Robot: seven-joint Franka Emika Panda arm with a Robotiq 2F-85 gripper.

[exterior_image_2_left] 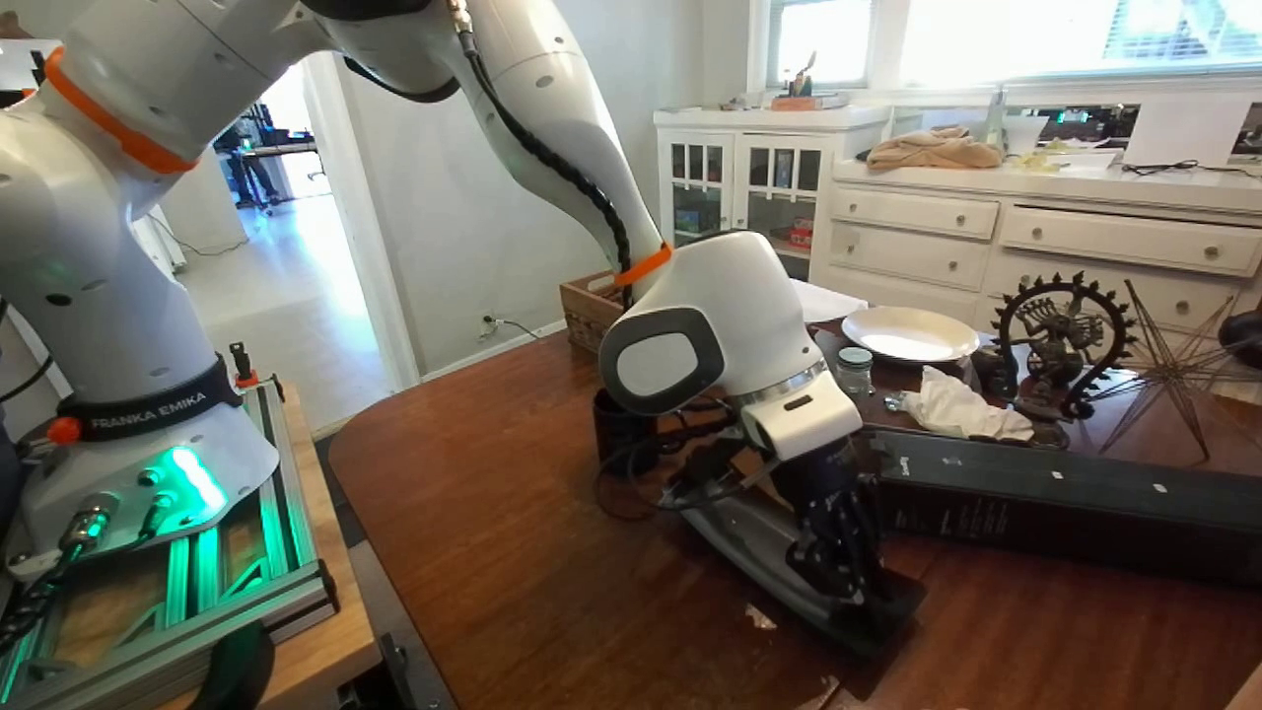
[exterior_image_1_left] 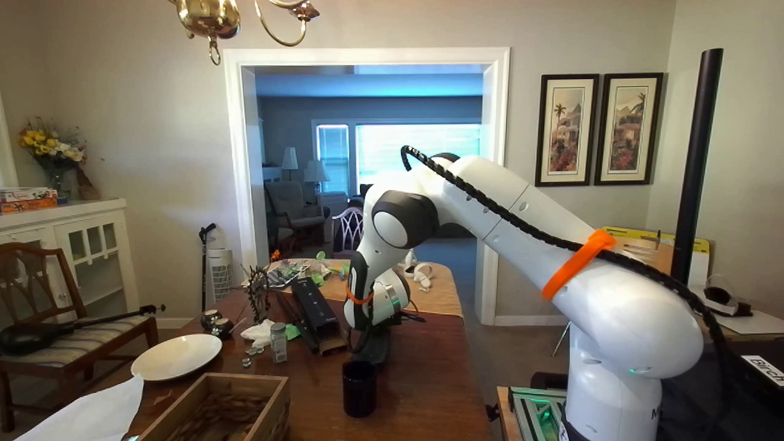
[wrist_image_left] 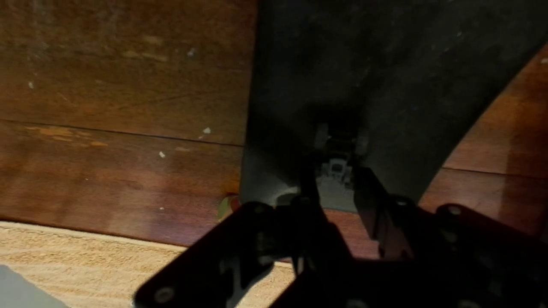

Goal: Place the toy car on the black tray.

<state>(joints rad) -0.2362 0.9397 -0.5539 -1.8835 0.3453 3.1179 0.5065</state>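
At the lower centre of the wrist view, the black two-fingered gripper (wrist_image_left: 336,176) has its jaws clamped on a small grey toy car (wrist_image_left: 337,166). The car is over the narrower end of a long, tapering black tray (wrist_image_left: 385,72) at upper right; whether its wheels touch the surface, I cannot tell. In an exterior view, the tray slants across the lower right on a glossy reddish-brown wooden table (exterior_image_2_left: 473,503). Behind it, at the right, lies a long black box (exterior_image_2_left: 1065,498), and near the middle stands a black cylindrical cup (exterior_image_2_left: 609,426). Farther back, right of centre, come a clear glass jar with a pale lid (exterior_image_2_left: 854,373), a crumpled white tissue (exterior_image_2_left: 961,406), a dark metal figure inside a spiked ring (exterior_image_2_left: 1063,345) and a round white plate (exterior_image_2_left: 912,335). Past them, a white wooden drawer cabinet (exterior_image_2_left: 1114,239) stands at upper right.
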